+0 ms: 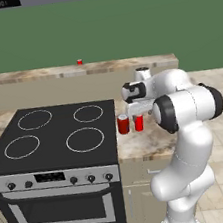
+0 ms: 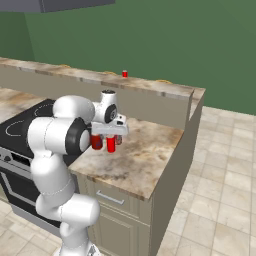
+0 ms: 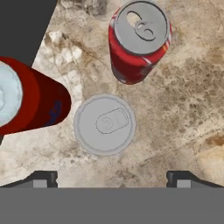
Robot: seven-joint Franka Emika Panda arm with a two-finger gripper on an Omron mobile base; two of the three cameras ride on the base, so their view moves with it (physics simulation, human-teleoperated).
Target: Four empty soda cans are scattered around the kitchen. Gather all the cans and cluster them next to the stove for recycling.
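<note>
Red cylindrical soda cans are standing upright in a small cluster on the tan marbled stone counter (image 1: 139,147), just to the right of the wide black flat-top stove (image 1: 56,134) with its four white ring outlines. In the left base view, the can nearest the cooktop edge (image 1: 123,124) is sitting just beside a second can (image 1: 139,123). The white arm's two-finger gripper (image 1: 135,108) is hovering directly above this cluster, pointing downward. In the hand view, three cans are appearing: the centre can (image 3: 104,124), seen straight down onto its grey lid; the upper can (image 3: 139,41), apart from it and showing its red wall; and the left can (image 3: 26,103), lying close to the black stove edge. The dark fingertips (image 3: 43,178) are standing wide apart at the bottom of that view, clasping nothing, with the centre can lying between and beyond them. A fourth small red can (image 1: 79,62) is resting well apart on the raised stone ledge (image 1: 37,74) behind the stove, against the green wall (image 1: 121,26).
</note>
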